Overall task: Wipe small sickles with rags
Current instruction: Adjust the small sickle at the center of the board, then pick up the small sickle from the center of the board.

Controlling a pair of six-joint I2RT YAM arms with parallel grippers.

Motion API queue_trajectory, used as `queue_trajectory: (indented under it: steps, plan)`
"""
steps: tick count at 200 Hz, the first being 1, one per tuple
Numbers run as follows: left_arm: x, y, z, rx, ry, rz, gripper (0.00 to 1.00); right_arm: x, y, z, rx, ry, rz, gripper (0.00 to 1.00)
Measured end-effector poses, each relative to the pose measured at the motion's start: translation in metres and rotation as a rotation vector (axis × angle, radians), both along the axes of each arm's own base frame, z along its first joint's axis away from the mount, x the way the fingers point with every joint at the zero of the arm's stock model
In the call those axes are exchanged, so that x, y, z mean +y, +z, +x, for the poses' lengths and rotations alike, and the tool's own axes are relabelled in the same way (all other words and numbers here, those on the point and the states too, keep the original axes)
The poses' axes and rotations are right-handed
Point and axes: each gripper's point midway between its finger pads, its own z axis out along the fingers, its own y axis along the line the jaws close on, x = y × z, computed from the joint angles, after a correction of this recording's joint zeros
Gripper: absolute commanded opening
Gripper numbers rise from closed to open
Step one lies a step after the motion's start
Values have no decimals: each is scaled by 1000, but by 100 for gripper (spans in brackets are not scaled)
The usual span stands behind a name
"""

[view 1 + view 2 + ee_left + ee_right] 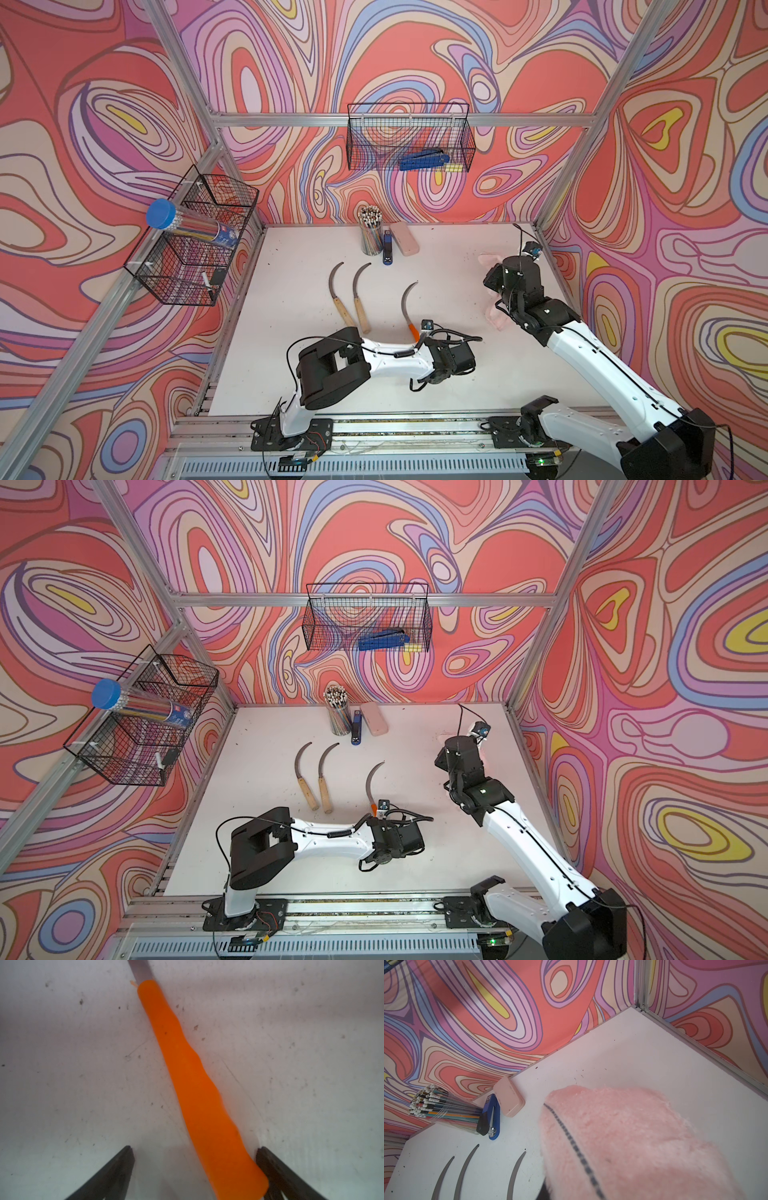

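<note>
Left gripper (194, 1148) stands wide open astride the butt of the orange-handled sickle (409, 307), one fingertip (262, 1153) just beside the handle. Right gripper (498, 286) is closed on the pale-pink rag (633, 1136), near the table's far right corner. The white table (282, 340) is scuffed and flecked with dark specks, boxed in by an aluminium frame (399, 119) and swirl-patterned walls (104, 104). All three sickles lie flat, thin grey blades curving away. The two wooden-handled sickles (351, 297) lie side by side, and the fuzzy rag carries a dark stitched line.
</note>
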Motion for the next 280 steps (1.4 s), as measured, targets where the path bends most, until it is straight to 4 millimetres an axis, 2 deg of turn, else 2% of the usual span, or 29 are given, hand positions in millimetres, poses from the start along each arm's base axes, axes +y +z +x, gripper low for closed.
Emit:
queue_trajectory:
  steps: [59,143,172,198,243,280]
  plan:
    - [24,2,-6,3,3,20,85,4,-4,2,13,16,4,0]
    - [57,14,3,-9,53,20,81,7,-9,3,30,32,8,0]
    - [57,15,4,-6,49,19,72,8,-10,3,30,36,10,0]
    - [51,14,4,6,34,12,70,8,-10,3,31,36,10,0]
    - [43,-1,2,43,26,27,68,9,-14,5,42,38,7,0]
    - [38,-1,0,61,24,12,61,10,-15,5,45,41,8,0]
